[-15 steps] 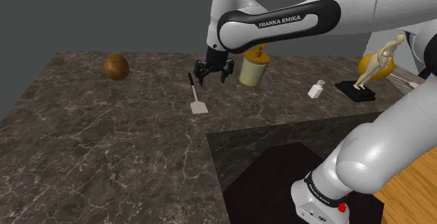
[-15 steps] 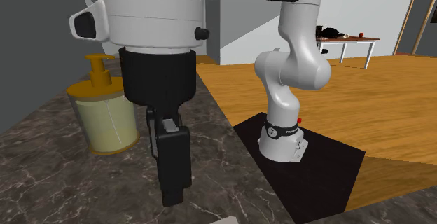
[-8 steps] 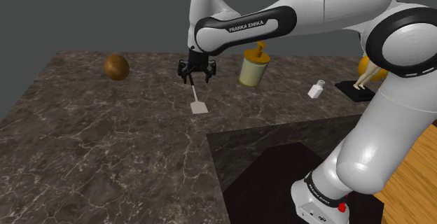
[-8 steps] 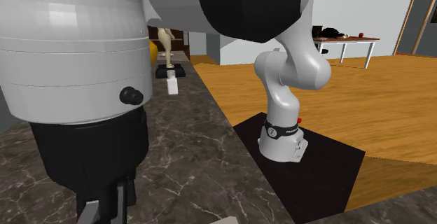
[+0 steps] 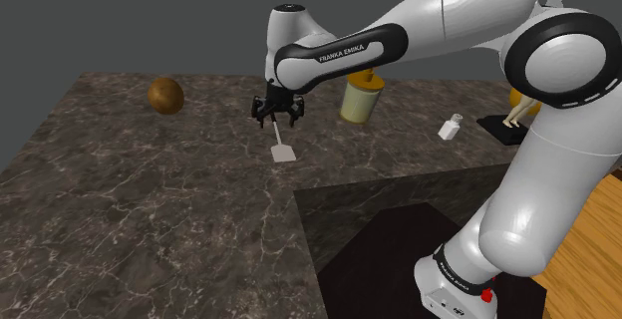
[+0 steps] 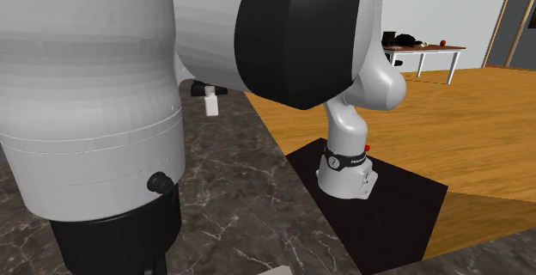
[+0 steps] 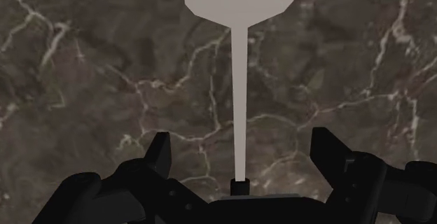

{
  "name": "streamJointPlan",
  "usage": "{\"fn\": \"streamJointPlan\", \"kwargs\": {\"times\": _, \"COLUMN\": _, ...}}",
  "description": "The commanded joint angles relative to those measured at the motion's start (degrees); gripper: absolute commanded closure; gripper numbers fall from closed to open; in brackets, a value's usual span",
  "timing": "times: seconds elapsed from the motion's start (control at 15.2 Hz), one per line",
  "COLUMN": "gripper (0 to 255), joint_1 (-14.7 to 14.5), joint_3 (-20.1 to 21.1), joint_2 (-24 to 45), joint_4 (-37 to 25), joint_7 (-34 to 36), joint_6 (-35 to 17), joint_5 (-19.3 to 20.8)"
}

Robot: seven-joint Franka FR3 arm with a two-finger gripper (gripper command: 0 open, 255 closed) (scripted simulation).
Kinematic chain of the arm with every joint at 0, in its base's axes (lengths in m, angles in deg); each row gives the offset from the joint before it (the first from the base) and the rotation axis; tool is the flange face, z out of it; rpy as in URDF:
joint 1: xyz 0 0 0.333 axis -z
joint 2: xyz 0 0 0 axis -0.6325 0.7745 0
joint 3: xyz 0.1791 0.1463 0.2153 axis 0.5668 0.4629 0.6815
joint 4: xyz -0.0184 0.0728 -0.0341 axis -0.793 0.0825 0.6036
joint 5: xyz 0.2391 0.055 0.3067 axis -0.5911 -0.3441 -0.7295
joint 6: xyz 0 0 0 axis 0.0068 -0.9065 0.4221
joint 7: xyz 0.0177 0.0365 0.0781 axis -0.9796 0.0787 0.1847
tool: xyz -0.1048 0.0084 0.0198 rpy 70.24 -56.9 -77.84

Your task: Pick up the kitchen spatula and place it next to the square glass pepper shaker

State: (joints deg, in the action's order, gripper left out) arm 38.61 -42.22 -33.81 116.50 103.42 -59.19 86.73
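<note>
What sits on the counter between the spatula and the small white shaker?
Nothing. In the shoulder view, the dark marble counter between the spatula and the shaker is bare. The yellow dispenser stands just beyond that line.

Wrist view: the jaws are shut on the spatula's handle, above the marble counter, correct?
Not shut. The wrist view shows the jaws open, standing on either side of the spatula handle without touching it. They are above the marble counter, as you say.

Wht spatula [image 5: 282, 152] flat; sm wht shaker [image 5: 451, 128] upright, well apart.
</note>
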Motion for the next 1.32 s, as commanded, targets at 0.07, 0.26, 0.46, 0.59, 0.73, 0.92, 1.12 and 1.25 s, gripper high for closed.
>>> {"fn": "streamJointPlan", "kwargs": {"times": 0.07, "gripper": 0, "joint_1": 0.0, "joint_3": 0.0, "joint_2": 0.2, "joint_4": 0.1, "joint_7": 0.1, "joint_6": -0.3, "joint_5": 0.1}}
{"fn": "streamJointPlan", "kwargs": {"times": 0.26, "gripper": 0, "joint_1": 0.0, "joint_3": 0.0, "joint_2": 0.2, "joint_4": 0.1, "joint_7": 0.1, "joint_6": -0.3, "joint_5": 0.1}}
{"fn": "streamJointPlan", "kwargs": {"times": 0.46, "gripper": 255, "joint_1": 0.0, "joint_3": 0.0, "joint_2": 0.2, "joint_4": 0.1, "joint_7": 0.1, "joint_6": -0.3, "joint_5": 0.1}}
{"fn": "streamJointPlan", "kwargs": {"times": 0.59, "gripper": 255, "joint_1": 0.0, "joint_3": 0.0, "joint_2": 0.2, "joint_4": 0.1, "joint_7": 0.1, "joint_6": -0.3, "joint_5": 0.1}}
{"fn": "streamJointPlan", "kwargs": {"times": 0.73, "gripper": 255, "joint_1": 0.0, "joint_3": 0.0, "joint_2": 0.2, "joint_4": 0.1, "joint_7": 0.1, "joint_6": -0.3, "joint_5": 0.1}}
{"fn": "streamJointPlan", "kwargs": {"times": 0.92, "gripper": 255, "joint_1": 0.0, "joint_3": 0.0, "joint_2": 0.2, "joint_4": 0.1, "joint_7": 0.1, "joint_6": -0.3, "joint_5": 0.1}}
{"fn": "streamJointPlan", "kwargs": {"times": 1.12, "gripper": 255, "joint_1": 0.0, "joint_3": 0.1, "joint_2": -0.5, "joint_4": -0.6, "joint_7": -0.1, "joint_6": 1.1, "joint_5": -0.2}}
{"fn": "streamJointPlan", "kwargs": {"times": 1.25, "gripper": 255, "joint_1": 0.0, "joint_3": 0.1, "joint_2": -1.1, "joint_4": -1.5, "joint_7": -0.3, "joint_6": 2.4, "joint_5": -0.4}}
